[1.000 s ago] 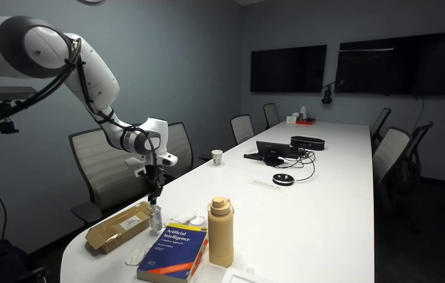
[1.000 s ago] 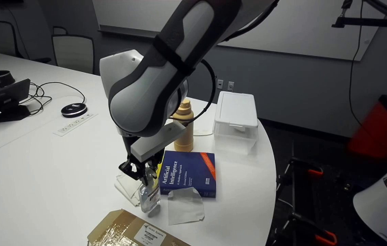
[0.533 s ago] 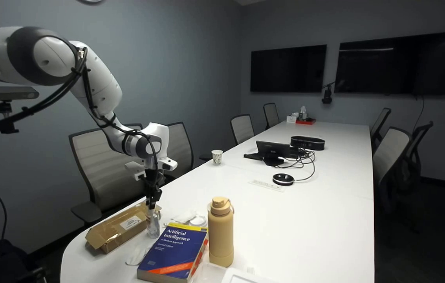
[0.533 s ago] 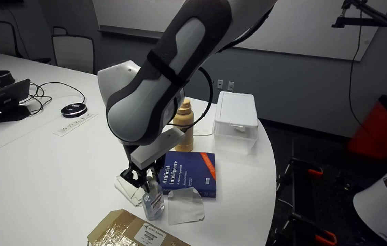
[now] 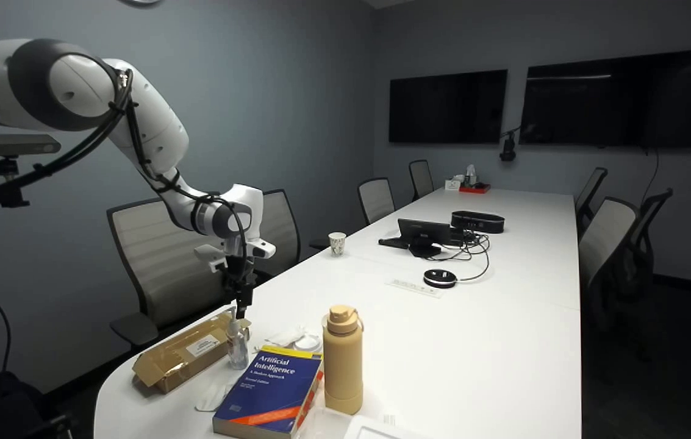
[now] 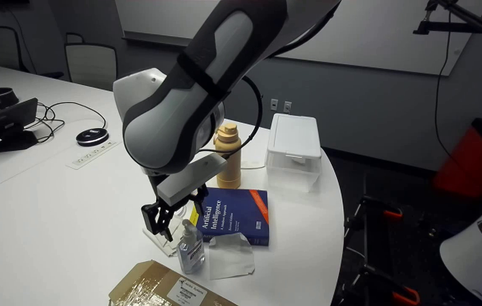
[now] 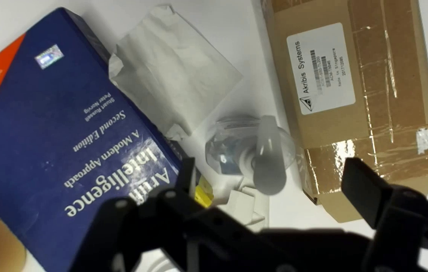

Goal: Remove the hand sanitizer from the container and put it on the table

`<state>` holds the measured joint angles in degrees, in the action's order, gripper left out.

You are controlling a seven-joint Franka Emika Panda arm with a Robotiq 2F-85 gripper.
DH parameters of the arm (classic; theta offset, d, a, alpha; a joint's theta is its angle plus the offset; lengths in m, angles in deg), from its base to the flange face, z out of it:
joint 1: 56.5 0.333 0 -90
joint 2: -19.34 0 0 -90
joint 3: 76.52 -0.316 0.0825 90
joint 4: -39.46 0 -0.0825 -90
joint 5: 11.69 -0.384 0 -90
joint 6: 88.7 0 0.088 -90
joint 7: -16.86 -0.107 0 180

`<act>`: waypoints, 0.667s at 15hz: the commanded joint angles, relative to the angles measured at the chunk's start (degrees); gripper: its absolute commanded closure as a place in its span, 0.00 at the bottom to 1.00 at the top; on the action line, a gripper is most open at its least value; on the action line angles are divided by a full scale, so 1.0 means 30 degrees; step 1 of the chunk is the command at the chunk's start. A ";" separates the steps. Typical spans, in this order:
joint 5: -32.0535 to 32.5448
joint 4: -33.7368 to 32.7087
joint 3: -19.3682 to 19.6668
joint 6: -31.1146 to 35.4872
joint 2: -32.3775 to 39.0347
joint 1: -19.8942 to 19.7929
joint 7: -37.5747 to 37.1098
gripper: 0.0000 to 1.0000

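the little clear bottle (image 7: 249,149) of hand sanitizer stands up straight on the white table (image 5: 455,366), just beside the brown box (image 7: 349,126). i cannot tell if the two touch. a pump (image 6: 186,226) sits on top of the bottle. the pincer (image 7: 275,182) is spread wide and is free of the bottle. its two fingers (image 7: 363,190) are well apart. in one exterior view the pincer hangs near 12 o'clock from the little clear bottle, in the other near 11 o'clock, close to the pump.

in the wrist view, if the little clear bottle is the middle of a clock, the brown box lies at 2 o'clock. it has a white sticker (image 7: 321,68) and shiny tape (image 7: 387,68) on it. the blue book (image 7: 59,113) lies at 9 o'clock, and a bit of wrinkly paper (image 7: 176,71) lies between 10 and 11 o'clock. a folded napkin (image 7: 242,206) is at 6 o'clock.

in an exterior view, the tall tan bottle (image 6: 231,168) stands at 1 o'clock from the little clear bottle, past the blue book. a clear tub (image 6: 289,174) with a white lid (image 6: 295,134) is farther off, between 1 and 2 o'clock. in an exterior view, a paper cup (image 5: 337,244) is between 1 and 2 o'clock and a black phone (image 5: 424,235) is at 2 o'clock, well apart.
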<state>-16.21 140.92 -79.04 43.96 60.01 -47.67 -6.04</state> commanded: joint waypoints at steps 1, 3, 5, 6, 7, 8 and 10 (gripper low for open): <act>-0.0298 0.0557 0.0312 -0.1887 -0.2227 0.0139 -0.0253 0.00; -0.0278 0.0816 0.0473 -0.2589 -0.3323 -0.0001 -0.0348 0.00; -0.0465 0.1261 0.0596 -0.3077 -0.4663 -0.0286 -0.0311 0.00; -0.0560 0.1490 0.0674 -0.3301 -0.5293 -0.0449 -0.0278 0.00; -0.0737 0.1726 0.0728 -0.3468 -0.5955 -0.0659 -0.0248 0.00; -0.0787 0.1958 0.0852 -0.3423 -0.6490 -0.0740 -0.0422 0.00; -0.0992 0.2401 0.0929 -0.3514 -0.7406 -0.1071 -0.0278 0.00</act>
<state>-17.77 143.54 -76.56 34.32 43.76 -49.95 -6.18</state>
